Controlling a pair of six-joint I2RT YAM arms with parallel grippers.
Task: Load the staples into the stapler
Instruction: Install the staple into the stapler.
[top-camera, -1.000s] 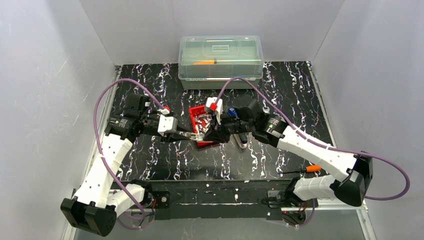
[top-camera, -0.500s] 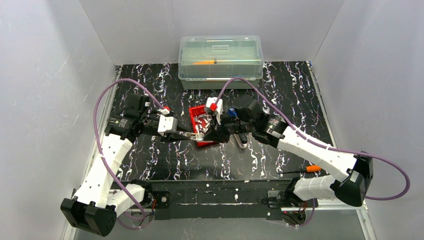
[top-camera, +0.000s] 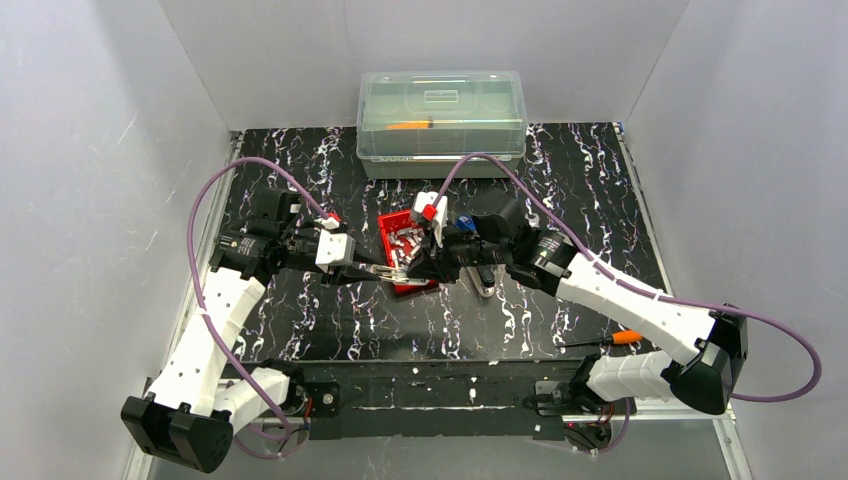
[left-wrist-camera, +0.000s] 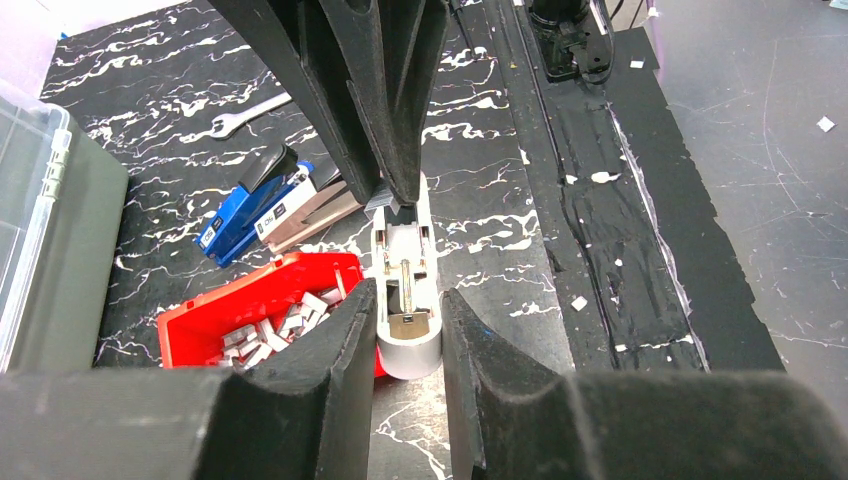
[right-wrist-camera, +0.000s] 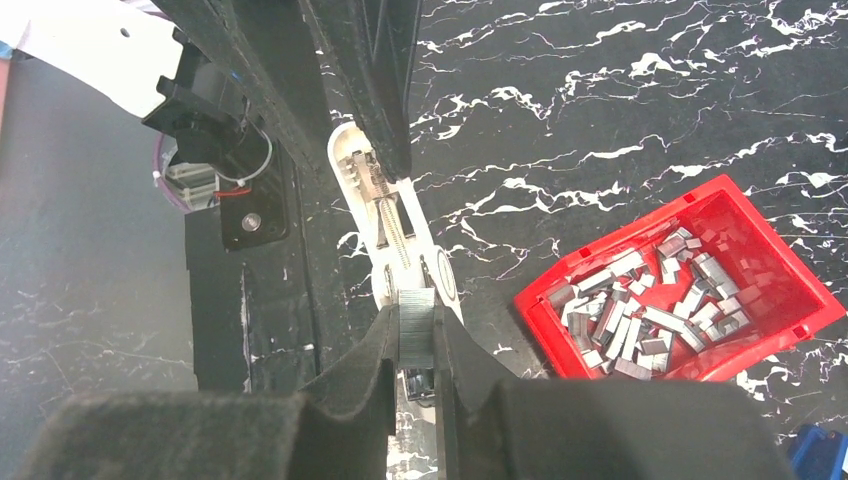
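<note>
Jaws of the left gripper (left-wrist-camera: 408, 312) clench the open stapler (left-wrist-camera: 404, 250); those of the right gripper (right-wrist-camera: 417, 320) pinch a staple strip (right-wrist-camera: 417, 338)

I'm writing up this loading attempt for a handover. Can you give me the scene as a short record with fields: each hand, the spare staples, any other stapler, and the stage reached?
left hand: shut on the silver stapler, channel open
right hand: shut on a staple strip, at that channel
red bin: holds loose staples
blue stapler: lying beside the bin, unheld
stage: strip at the channel, not yet released
</note>
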